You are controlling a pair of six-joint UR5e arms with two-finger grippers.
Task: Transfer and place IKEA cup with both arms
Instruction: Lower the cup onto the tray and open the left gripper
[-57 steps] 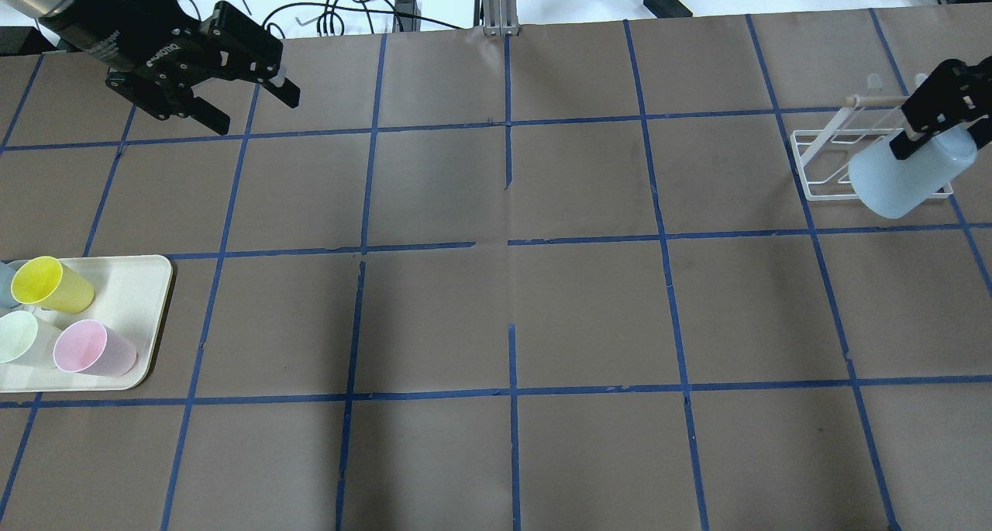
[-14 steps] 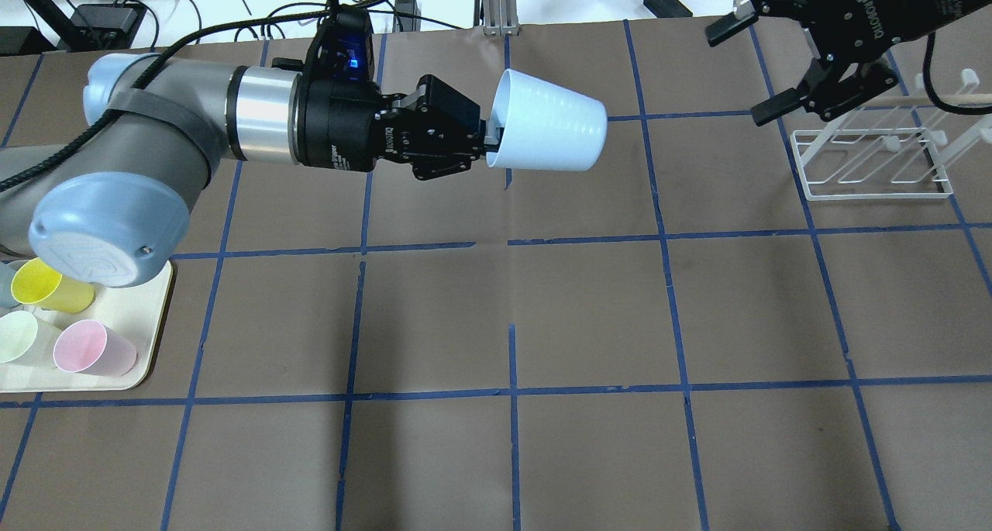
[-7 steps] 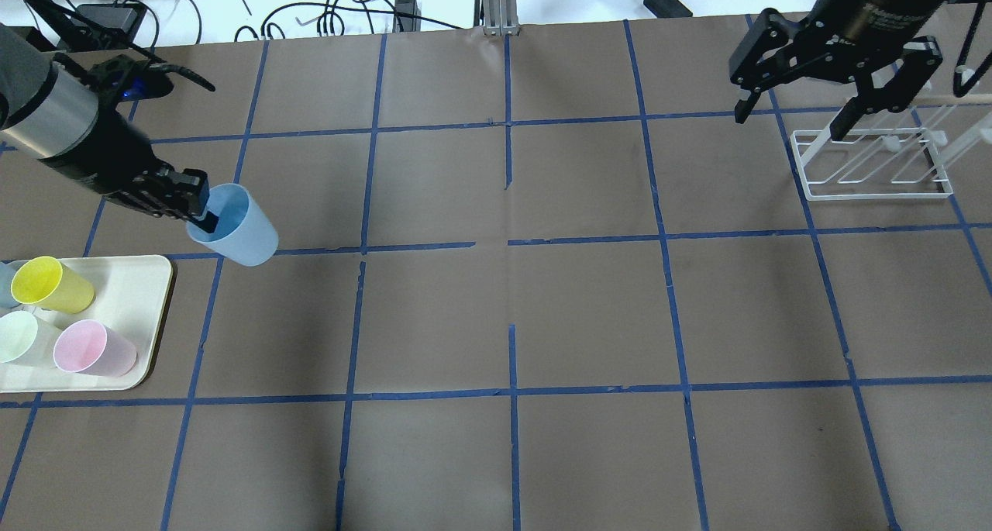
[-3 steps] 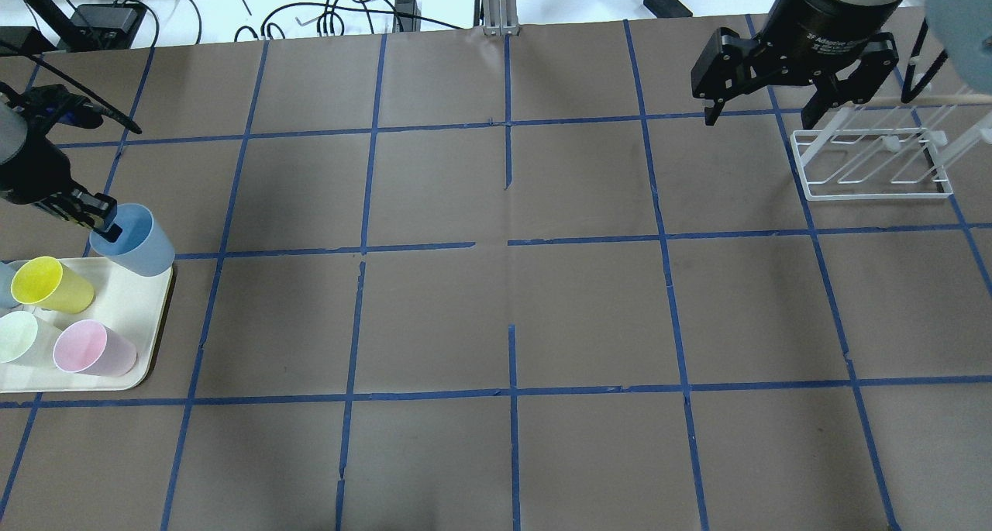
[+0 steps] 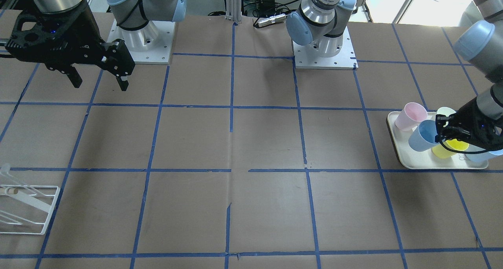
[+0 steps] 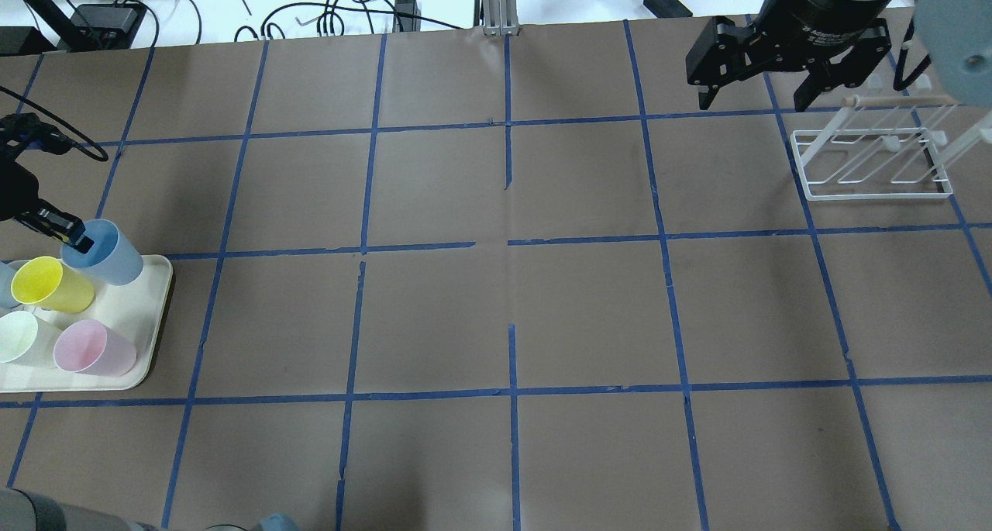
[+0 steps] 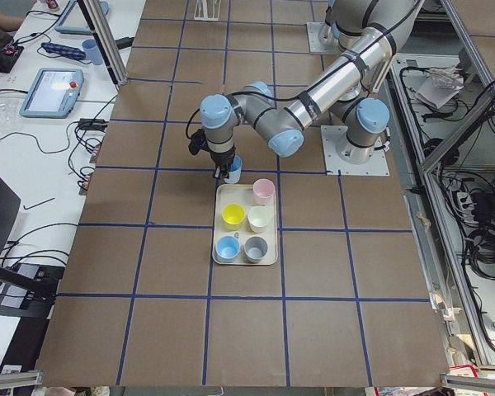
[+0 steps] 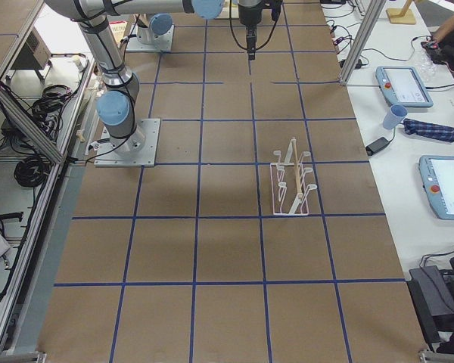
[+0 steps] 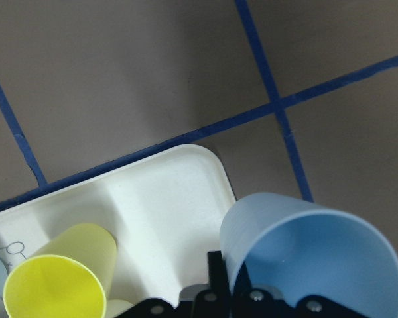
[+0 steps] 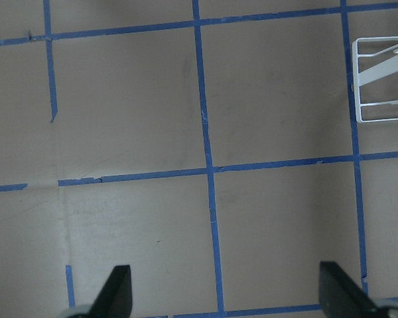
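Note:
My left gripper (image 6: 74, 238) is shut on the rim of the pale blue IKEA cup (image 6: 107, 253), one finger inside it. It holds the cup tilted over the far corner of the cream tray (image 6: 147, 337). I cannot tell whether the cup touches the tray. The cup also shows in the front view (image 5: 421, 135), the left side view (image 7: 233, 170) and the left wrist view (image 9: 312, 255). My right gripper (image 6: 753, 101) is open and empty, high above the table beside the white rack (image 6: 872, 159); its jaws show wide apart in the right wrist view (image 10: 229, 291).
The tray holds a yellow cup (image 6: 46, 283), a pink cup (image 6: 89, 349), a pale whitish cup (image 6: 19, 337), and a second blue cup (image 7: 228, 247) and a grey cup (image 7: 255, 247). Blue tape lines grid the brown table. Cables and tablets lie beyond the far edge.
The cup went from my right gripper at the rack to my left gripper. My left arm has carried it left to the tray's corner. My right gripper stays open near the rack.

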